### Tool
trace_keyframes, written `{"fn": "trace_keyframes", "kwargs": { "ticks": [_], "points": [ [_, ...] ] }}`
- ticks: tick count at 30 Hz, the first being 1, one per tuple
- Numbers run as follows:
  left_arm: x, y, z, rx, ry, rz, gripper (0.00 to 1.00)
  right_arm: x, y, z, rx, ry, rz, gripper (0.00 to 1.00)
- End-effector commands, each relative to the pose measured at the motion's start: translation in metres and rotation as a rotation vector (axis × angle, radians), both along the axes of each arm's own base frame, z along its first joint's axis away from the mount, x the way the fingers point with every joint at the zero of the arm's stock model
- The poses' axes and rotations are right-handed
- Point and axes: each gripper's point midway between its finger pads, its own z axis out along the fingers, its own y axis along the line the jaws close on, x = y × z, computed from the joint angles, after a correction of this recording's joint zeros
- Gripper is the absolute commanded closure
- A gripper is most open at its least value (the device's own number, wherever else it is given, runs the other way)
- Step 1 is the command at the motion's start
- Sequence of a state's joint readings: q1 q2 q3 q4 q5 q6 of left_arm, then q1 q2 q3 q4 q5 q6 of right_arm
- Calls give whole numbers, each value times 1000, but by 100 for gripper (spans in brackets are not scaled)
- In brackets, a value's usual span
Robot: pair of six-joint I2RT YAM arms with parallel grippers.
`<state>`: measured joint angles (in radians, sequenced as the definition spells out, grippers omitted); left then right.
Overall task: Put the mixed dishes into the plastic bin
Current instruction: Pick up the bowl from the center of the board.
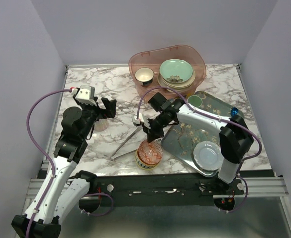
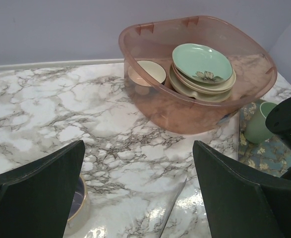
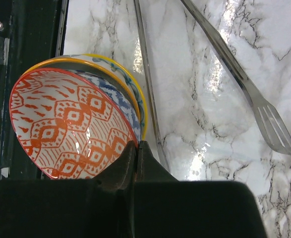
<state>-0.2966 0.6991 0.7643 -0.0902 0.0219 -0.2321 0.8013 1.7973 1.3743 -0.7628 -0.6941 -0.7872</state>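
On the grey-veined marble tabletop [image 1: 93, 87], the right gripper [image 1: 152, 134] pinches the small red patterned bowl [image 1: 149, 152] by its rim near the front edge. The left gripper [image 1: 108, 107] gapes empty; the translucent pink plastic bin [image 1: 201, 67] sits by the lilac back wall [image 1: 135, 25].

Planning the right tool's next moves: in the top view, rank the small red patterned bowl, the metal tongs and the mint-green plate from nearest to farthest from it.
1. small red patterned bowl, directly under the right tool, its rim pinched by the tool.
2. metal tongs, on the marble just to the tool's left.
3. mint-green plate, far back, inside the plastic bin.
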Motion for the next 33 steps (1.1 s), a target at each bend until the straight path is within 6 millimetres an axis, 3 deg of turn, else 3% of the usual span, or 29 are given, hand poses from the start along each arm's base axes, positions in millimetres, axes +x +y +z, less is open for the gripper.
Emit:
{"fn": "trace_keyframes", "kwargs": {
  "ticks": [1,7,14,19,25,33],
  "points": [
    [0,-7,5,1,-30,-39,1,-3,-6,20,-15,-22,30,96],
    [-3,-17,5,-13,-30,-97,1,-8,-5,35,15,-21,42,100],
    [-7,-29,6,-44,-23,-166,1,3,-9,53,34,-26,-28,100],
    [-11,-42,8,-78,-11,-236,1,16,-18,81,102,-27,-109,99],
    [-19,-67,13,-224,66,-359,1,38,-28,102,154,-46,-263,100],
    [-30,-103,-5,-382,326,-460,1,64,-42,125,206,-97,-460,100]
  ]
}}
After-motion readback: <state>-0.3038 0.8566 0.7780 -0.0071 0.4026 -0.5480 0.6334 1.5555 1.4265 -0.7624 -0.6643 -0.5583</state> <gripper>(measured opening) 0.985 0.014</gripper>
